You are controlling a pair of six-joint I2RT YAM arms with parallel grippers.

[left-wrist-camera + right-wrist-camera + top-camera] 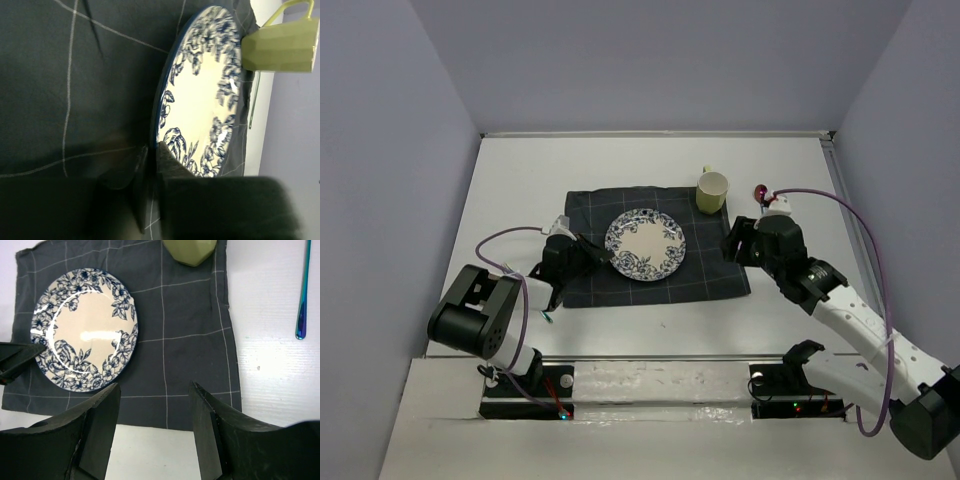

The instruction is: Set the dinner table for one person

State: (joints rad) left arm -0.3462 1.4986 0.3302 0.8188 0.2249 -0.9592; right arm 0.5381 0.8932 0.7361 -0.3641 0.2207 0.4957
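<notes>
1. We're looking at a plain white worktop [650, 165], the dinner table itself. It spreads under everything in view, with lavender walls [390, 150] on the left, right and far sides.
2. Up close, two arms reach in from the near edge, one on each side of a dark navy cloth [710, 272]. The cloth has thin pale grid lines and lies flat mid-worktop.
3. The left end effector [602, 256] is low over the cloth's left part, fingers drawn almost together. Its tips are right at the left rim of the plate; whether they pinch that rim, I can't tell.
4. The right end effector [154, 390] has its jaws spread wide with nothing between them. It hangs above the cloth's right edge, apart from the plate.
5. The plate [645, 245], cream with a blue floral border, sits flat on the middle of the cloth.
6. Farther back, a pale yellow-green mug [712, 190] stands upright at the cloth's far right corner, handle toward the far wall.
7. Off the cloth to the right, an iridescent blue-purple piece of cutlery [303, 295] lies on bare worktop. It is a spoon.
</notes>
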